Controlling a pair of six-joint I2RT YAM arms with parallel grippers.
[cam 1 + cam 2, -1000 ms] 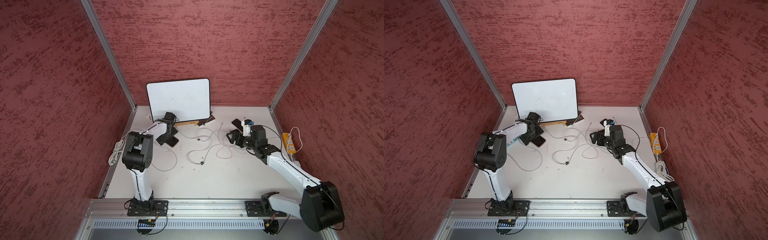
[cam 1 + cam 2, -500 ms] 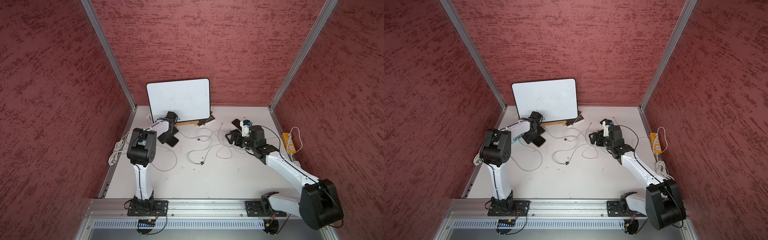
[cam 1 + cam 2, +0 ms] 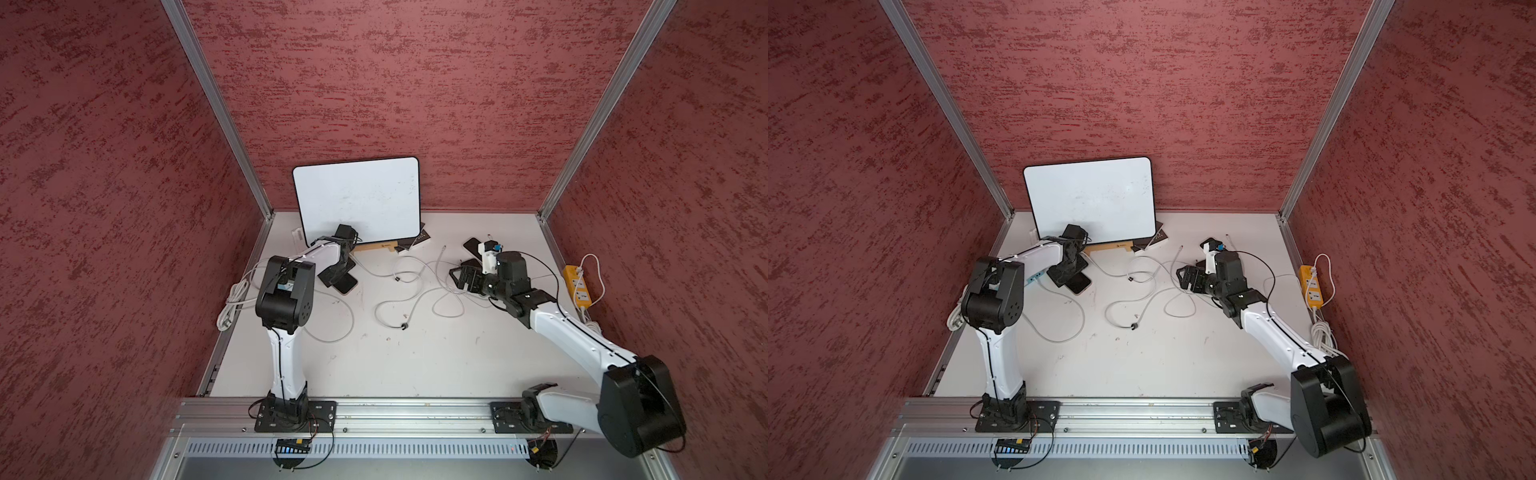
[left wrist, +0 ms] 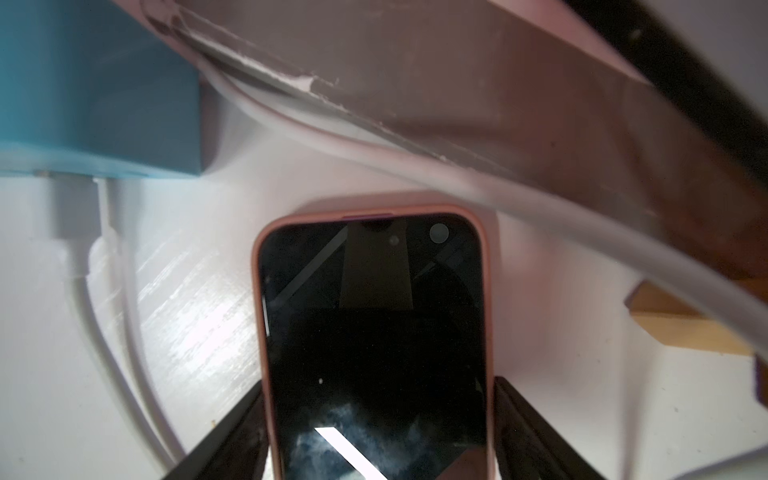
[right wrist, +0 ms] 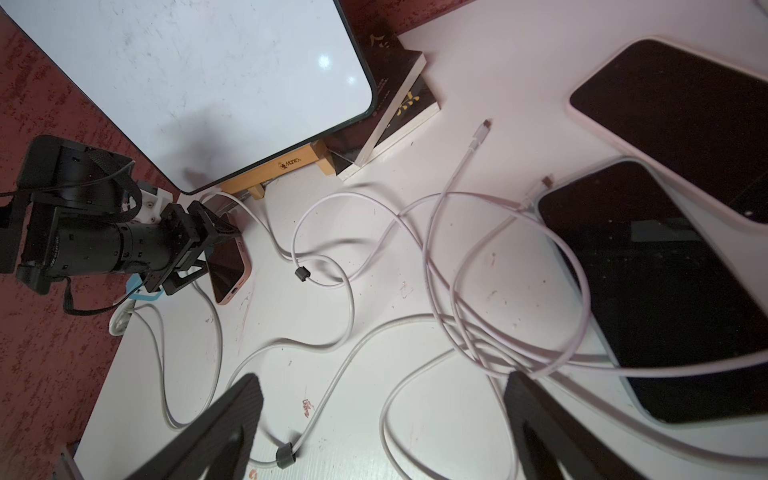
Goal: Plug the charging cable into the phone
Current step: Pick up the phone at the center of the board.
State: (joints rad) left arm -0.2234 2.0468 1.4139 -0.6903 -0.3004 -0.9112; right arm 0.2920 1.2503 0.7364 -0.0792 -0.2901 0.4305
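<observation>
Phone, pink-cased, is lying flat on surface beside whiteboard, left tool gripping its long edges. Right tool is hovering wide open, empty, over charging cable; next, probably grasping its plug.

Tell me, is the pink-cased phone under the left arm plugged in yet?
Not plugged in. In the right wrist view the pink-cased phone has its port end bare; nothing goes into it.

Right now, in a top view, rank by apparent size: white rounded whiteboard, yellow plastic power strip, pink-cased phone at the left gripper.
Largest: white rounded whiteboard
Then: yellow plastic power strip
Smallest: pink-cased phone, unsure, partly hidden under the left gripper
</observation>
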